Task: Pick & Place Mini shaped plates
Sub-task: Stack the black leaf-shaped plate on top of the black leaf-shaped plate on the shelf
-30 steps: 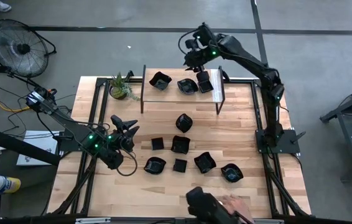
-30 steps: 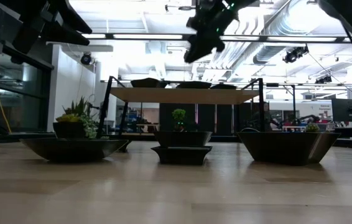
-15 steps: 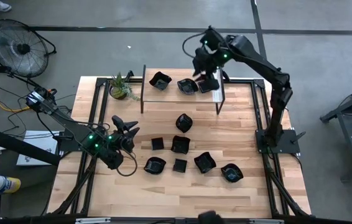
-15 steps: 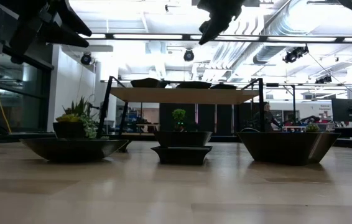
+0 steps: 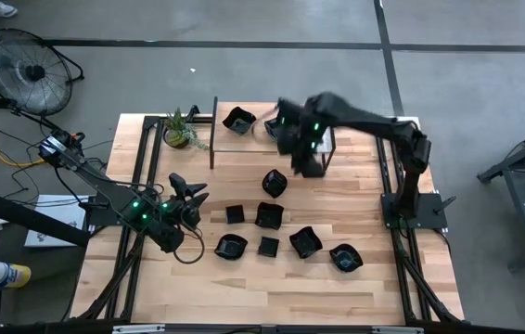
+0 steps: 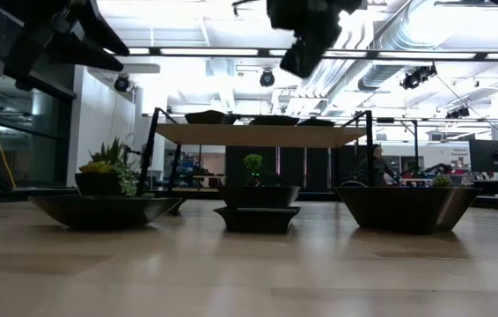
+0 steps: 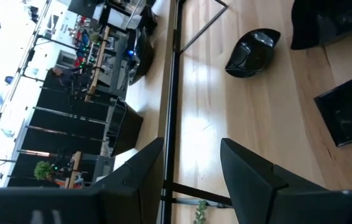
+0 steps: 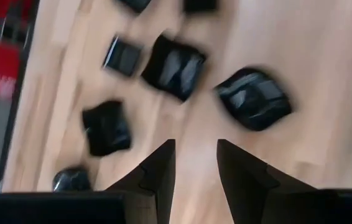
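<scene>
My overhead camera looks straight down on the whole table (image 5: 244, 288), the low one sits at tabletop level facing the raised shelf (image 6: 258, 134) both share, and the right wrist camera looks closely down past its fingers, the left one mostly sideways across the table.

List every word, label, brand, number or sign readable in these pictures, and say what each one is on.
None can be read.
Mini shaped plates: glossy black, no markings.
Red patch at the right wrist view's edge: pale marks, too blurred to read.
Room behind the table in the low view: too small to tell.
</scene>
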